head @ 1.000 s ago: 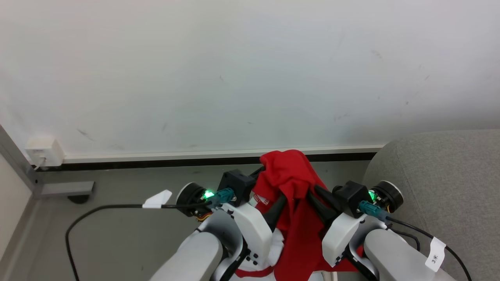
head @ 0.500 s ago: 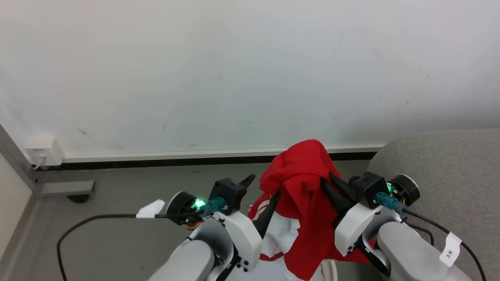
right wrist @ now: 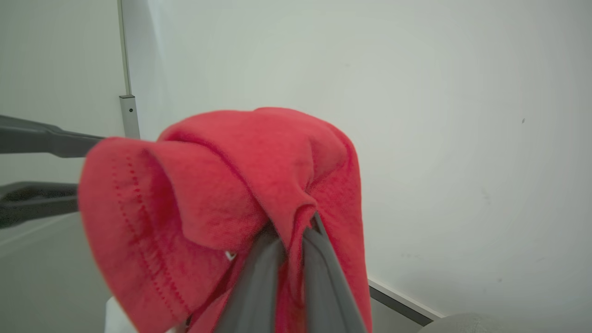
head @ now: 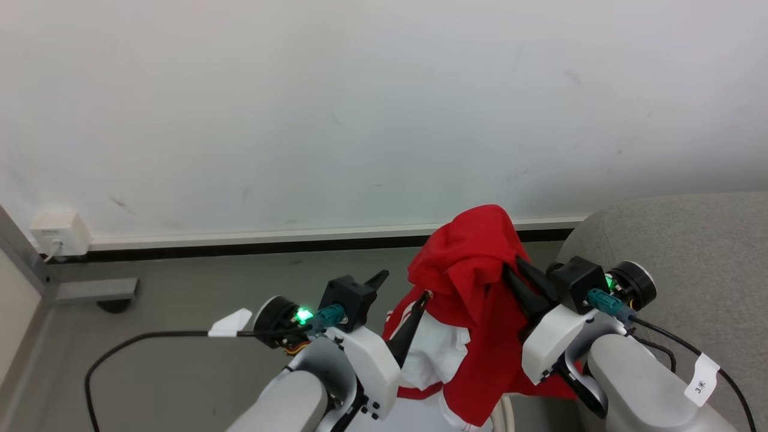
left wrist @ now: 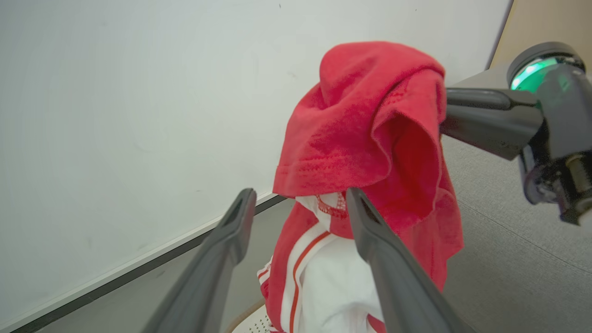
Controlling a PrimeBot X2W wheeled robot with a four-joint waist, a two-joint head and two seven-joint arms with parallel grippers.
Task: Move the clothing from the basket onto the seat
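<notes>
The head view shows the clothing hanging in the air over the floor, just left of the seat's rounded end and not on it. Its red top is bunched over the right claw, and its white panel droops toward the bottom edge. The fingertips are buried in the cloth there. The right wrist view settles the grip: the right claw is pinched narrow on a fold of the clothing, which drapes down both sides of the fingers. The left claw's two fingers reach in from that view's left edge. The left wrist view shows the left claw spread wide and gripping nothing. The clothing hangs beyond it, and one finger crosses the white striped panel; whether they touch I cannot tell. That view also catches a perforated scrap of basket directly below the cloth.
</notes>
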